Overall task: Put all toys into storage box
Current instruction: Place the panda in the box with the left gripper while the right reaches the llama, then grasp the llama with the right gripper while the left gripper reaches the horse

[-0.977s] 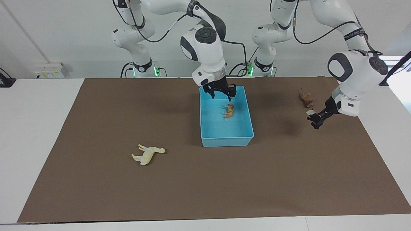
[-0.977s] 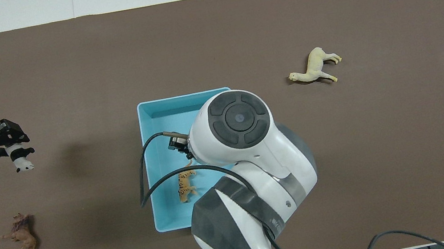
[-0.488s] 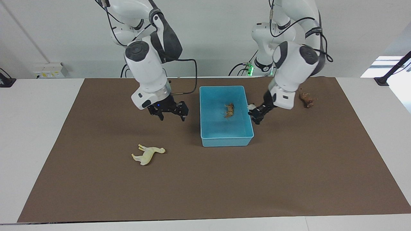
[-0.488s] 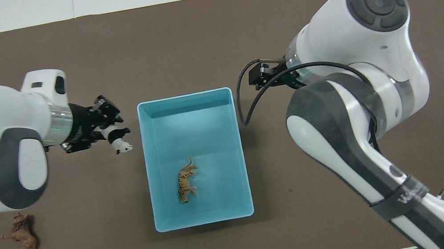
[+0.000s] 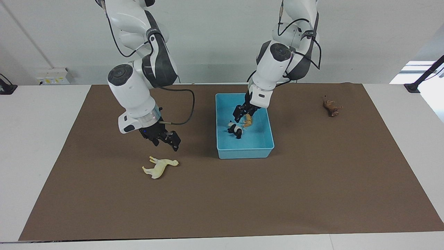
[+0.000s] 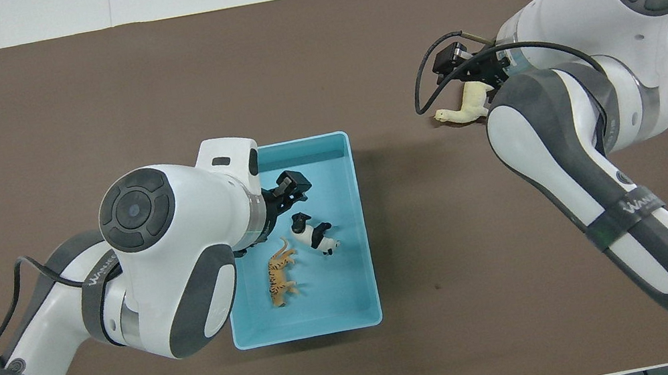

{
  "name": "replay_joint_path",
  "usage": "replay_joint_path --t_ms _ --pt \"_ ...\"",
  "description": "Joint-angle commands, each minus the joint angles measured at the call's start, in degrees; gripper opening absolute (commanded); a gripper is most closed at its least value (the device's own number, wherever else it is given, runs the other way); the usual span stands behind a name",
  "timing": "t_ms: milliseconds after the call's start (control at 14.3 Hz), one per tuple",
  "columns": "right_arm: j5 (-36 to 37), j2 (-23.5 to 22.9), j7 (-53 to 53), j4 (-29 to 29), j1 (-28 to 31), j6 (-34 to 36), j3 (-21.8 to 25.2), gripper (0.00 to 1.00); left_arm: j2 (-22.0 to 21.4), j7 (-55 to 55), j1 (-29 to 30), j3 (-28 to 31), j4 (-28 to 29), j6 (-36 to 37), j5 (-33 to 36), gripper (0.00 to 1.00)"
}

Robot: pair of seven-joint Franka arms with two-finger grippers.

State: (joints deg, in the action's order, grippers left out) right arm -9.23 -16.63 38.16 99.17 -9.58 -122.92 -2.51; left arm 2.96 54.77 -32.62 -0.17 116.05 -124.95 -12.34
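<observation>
Storage box (image 5: pixel 245 152): held the orange-tan toy (image 5: pixel 247 120) and panda (image 5: pixel 235 130). Left hand (image 5: pixel 241 113): open, empty, over the box. Right hand (image 5: pixel 162 138): open, above the cream horse (image 5: pixel 159 167) on the desk (image 5: pixel 312 180). Dark brown toy (image 5: pixel 330 107): desk, left arm's end.

Facing view layout: storage box (image 5: pixel 244 151) sits centre frame, slightly right of middle. Inside it: panda (image 5: pixel 235 130) near the middle of the floor, tiger-like figurine (image 5: pixel 248 120) just above-right of it, close but whether touching I can't tell. Left gripper (image 5: pixel 241 111) is over the box's upper half, above the panda. Horse figurine (image 5: pixel 159 167) lies on the mat (image 5: pixel 312 194) lower left of the box, well apart. Right gripper (image 5: pixel 163 138) hangs just above it in frame. Brown figurine (image 5: pixel 331 107) is alone at upper right, near the mat's top edge.
</observation>
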Motion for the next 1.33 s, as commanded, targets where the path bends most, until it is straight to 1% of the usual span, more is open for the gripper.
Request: replay_joint_path --t_ms 0,70,140,279,419,488,628,698,767,837,907,977,1047,1186,1256 --pt "-0.79 -2.16 9.98 0.67 1.41 -3.02 -0.92 0.95 -4.35 -2.11 3.59 1.22 1.46 5.92 7.39 1.00" --pt "-1.49 -3.22 11.66 0.58 1.41 -3.47 -0.92 0.95 -4.80 -8.65 8.14 1.14 1.55 8.65 8.90 1.00" --pt "-3.15 -4.36 13.85 0.58 1.49 -3.99 -0.92 0.95 -5.07 -20.55 13.58 1.14 1.37 11.20 9.00 1.00" --pt "-5.35 -5.77 17.03 0.93 2.11 -3.82 -0.92 0.95 -5.86 -38.07 23.34 1.14 1.55 14.72 9.00 1.00" --pt "-8.59 -6.30 17.22 3.20 3.86 -4.08 -0.92 0.95 -6.56 -51.01 30.65 1.14 2.51 16.49 9.00 1.00" --pt "-10.09 -6.39 17.22 4.18 4.04 -4.52 -0.92 0.95 -7.79 -57.86 34.78 1.14 4.86 16.67 9.00 1.00" --pt "-12.12 -6.31 17.13 5.58 4.40 -5.57 -0.92 0.95 -10.77 -69.04 43.65 1.14 11.36 13.18 9.00 1.00" --pt "-12.65 -6.31 17.13 6.38 4.31 -6.80 -0.92 0.95 -12.09 -72.75 47.70 1.14 14.17 11.50 9.00 1.00" --pt "-12.83 -6.31 17.04 7.17 4.31 -7.68 -0.92 0.95 -13.50 -73.83 49.65 1.14 17.07 9.74 9.00 1.00" --pt "-12.92 -6.31 16.95 7.44 4.39 -8.56 -1.01 0.95 -14.90 -74.45 50.98 1.22 20.50 6.51 9.09 1.00" --pt "-13.09 -6.39 16.87 8.05 4.31 -9.61 -1.01 0.95 -16.83 -75.41 52.56 1.22 25.23 2.21 9.18 1.00" --pt "-14.05 -6.65 16.86 8.23 4.13 -10.84 -1.01 0.95 -17.98 -75.51 53.62 1.22 28.32 -0.70 9.18 1.00" --pt "-14.76 -7.18 16.86 8.32 4.04 -11.98 -1.01 0.95 -18.34 -75.95 54.58 1.22 30.35 -2.21 9.18 1.00" --pt "-14.94 -7.97 16.69 8.32 3.78 -13.57 -1.01 0.94 -18.08 -76.65 56.51 1.22 31.42 -4.06 9.35 1.00" --pt "-14.85 -7.98 16.69 9.01 3.69 -14.36 -1.01 0.90 -17.99 -76.65 57.14 1.22 32.82 -6.25 9.35 1.00"
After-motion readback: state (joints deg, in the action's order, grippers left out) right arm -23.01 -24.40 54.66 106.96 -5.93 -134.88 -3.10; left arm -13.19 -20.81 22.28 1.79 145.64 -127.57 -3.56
